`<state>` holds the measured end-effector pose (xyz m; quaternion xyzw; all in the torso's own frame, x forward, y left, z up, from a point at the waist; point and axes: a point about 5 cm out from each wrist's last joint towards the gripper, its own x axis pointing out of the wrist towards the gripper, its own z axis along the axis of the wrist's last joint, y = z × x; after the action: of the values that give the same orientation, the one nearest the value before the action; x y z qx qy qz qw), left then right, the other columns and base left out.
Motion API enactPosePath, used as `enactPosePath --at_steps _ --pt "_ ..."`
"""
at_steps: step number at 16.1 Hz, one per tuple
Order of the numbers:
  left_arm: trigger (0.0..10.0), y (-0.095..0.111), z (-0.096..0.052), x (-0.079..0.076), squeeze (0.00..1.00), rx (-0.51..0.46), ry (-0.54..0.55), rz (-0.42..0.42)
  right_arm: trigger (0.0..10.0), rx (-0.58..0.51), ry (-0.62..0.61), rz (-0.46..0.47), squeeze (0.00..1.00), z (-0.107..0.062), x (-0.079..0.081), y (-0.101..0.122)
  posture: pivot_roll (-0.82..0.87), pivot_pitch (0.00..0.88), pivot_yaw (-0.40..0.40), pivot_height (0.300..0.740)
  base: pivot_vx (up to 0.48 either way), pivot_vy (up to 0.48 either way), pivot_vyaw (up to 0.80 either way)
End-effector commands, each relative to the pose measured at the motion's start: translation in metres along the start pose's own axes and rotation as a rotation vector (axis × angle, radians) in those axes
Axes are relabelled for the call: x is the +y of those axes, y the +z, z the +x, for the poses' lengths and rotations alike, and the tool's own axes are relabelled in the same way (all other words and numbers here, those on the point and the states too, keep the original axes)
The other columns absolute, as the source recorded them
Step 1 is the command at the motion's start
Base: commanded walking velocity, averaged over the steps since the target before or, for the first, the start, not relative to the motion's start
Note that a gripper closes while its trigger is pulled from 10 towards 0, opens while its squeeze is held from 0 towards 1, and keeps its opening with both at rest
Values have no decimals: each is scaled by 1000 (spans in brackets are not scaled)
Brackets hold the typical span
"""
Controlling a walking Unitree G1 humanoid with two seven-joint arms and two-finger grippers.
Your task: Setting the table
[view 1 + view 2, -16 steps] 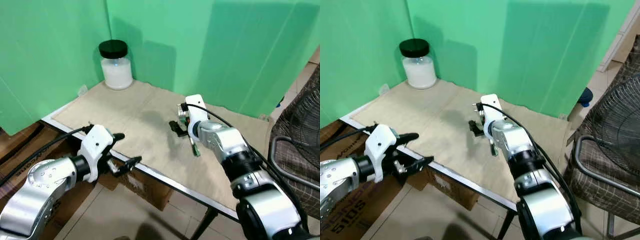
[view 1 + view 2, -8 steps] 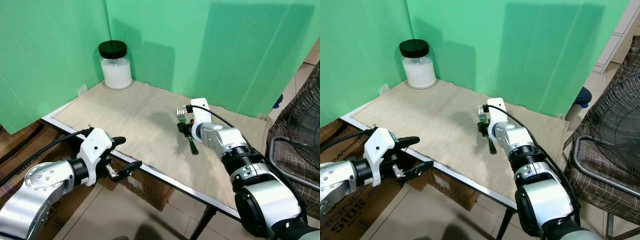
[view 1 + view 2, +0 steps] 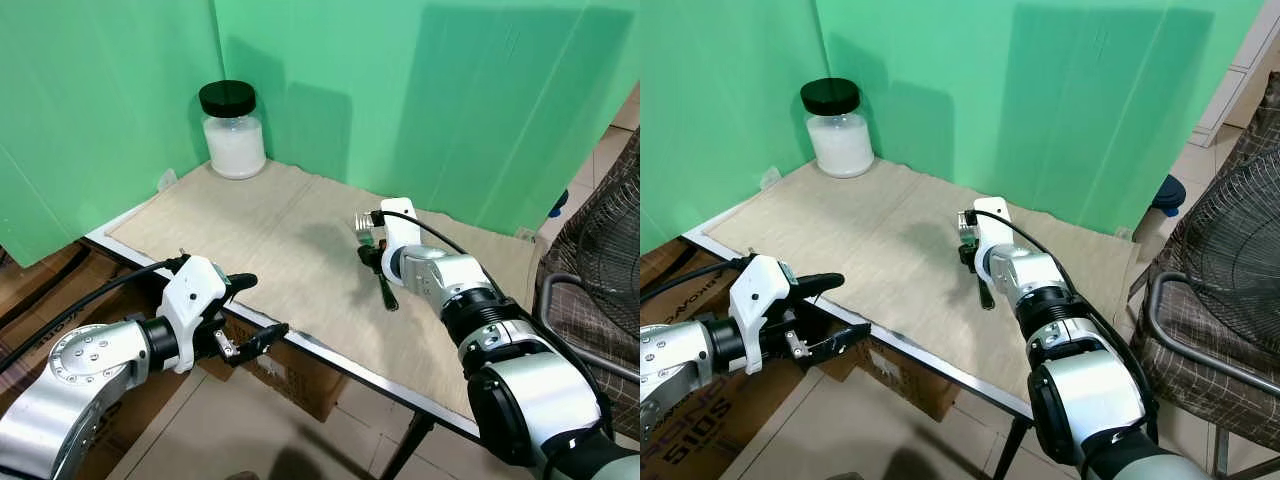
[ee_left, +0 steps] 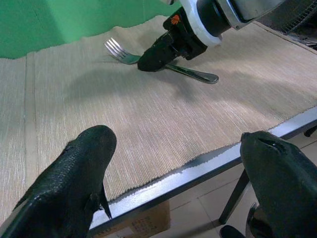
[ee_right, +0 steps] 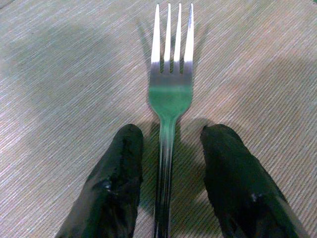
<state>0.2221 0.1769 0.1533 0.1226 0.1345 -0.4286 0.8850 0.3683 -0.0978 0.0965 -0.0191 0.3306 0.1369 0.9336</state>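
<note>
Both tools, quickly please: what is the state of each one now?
Left tool: open, holding nothing, at the table edge.
Right tool: open, one finger on each side of the fork lying on the mat, not clamping it.

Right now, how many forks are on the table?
1. The fork lies on the beige table mat, between the open fingers of the right claw.

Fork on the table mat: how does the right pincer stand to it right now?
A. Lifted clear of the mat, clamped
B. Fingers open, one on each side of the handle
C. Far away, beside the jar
B: the right pincer has its fingers apart, with the fork lying flat on the mat between them.
</note>
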Motion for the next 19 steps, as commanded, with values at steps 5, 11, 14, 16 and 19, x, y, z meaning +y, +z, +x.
enactPosePath --at_steps 5,11,14,16,19 --pt "10000 3 -1 -1 0 3 -19 12 0 23 16 14 0 1 -1 -1 74 0 -18 740 0 0 0" --pt "10000 2 -1 0 0 7 -17 20 0 25 28 21 0 1 0 -1 73 0 -15 740 0 0 0" --pt "10000 4 0 2 0 1 -13 25 0 17 31 22 0 1 0 2 71 0 -12 740 0 0 0" --pt "10000 5 1 4 0 -3 -10 29 0 9 39 33 0 0 -1 5 69 0 -9 740 0 0 0" --pt "10000 7 3 6 0 -12 -5 36 0 -28 54 51 0 -5 -2 16 68 0 -5 740 0 0 0"
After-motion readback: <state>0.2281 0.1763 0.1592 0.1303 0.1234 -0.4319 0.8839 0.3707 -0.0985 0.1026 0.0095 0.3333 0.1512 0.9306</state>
